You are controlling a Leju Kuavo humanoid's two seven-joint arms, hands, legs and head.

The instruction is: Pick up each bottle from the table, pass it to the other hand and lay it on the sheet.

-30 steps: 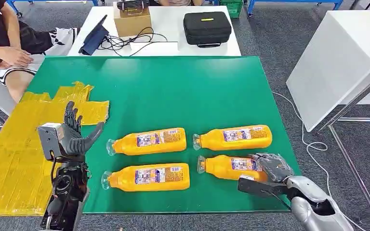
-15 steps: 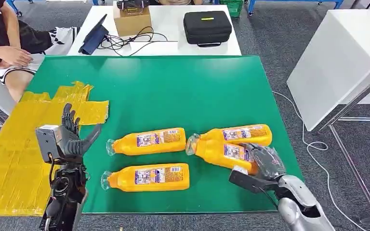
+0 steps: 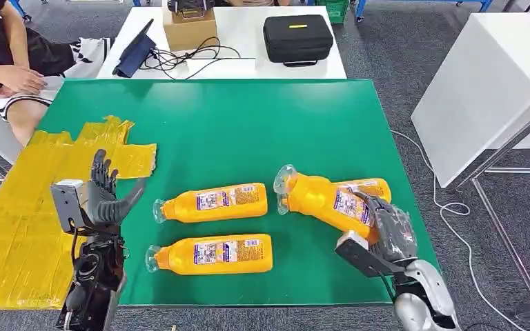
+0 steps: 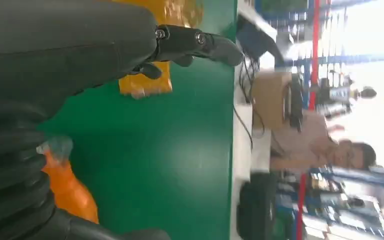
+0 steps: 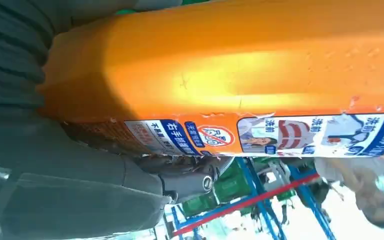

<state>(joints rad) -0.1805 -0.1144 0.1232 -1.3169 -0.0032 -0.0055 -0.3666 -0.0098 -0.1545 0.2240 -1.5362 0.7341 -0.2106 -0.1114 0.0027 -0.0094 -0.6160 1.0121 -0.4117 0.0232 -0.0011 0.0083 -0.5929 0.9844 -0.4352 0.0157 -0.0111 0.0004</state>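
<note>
My right hand (image 3: 388,231) grips an orange bottle (image 3: 323,200) by its base and holds it tilted above the green table (image 3: 248,131), clear cap toward the left. The right wrist view shows this orange bottle (image 5: 230,75) close up with fingers (image 5: 180,175) wrapped around it. Behind it a second bottle (image 3: 374,187) lies flat. Two more bottles (image 3: 210,202) (image 3: 210,253) lie at the front middle. My left hand (image 3: 103,196) stands raised with fingers spread, holding nothing, at the edge of the yellow sheet (image 3: 21,221). The left hand's fingers (image 4: 200,42) appear over the table.
A person (image 3: 3,48) sits at the far left beside the table. Behind stands a white table (image 3: 241,34) with a black case (image 3: 297,40), a cardboard box (image 3: 190,27) and cables. A white cabinet (image 3: 486,89) stands to the right.
My right hand has closed on the front right bottle, lifted it off the table and swung it up and leftward. The left hand has stayed in place.
</note>
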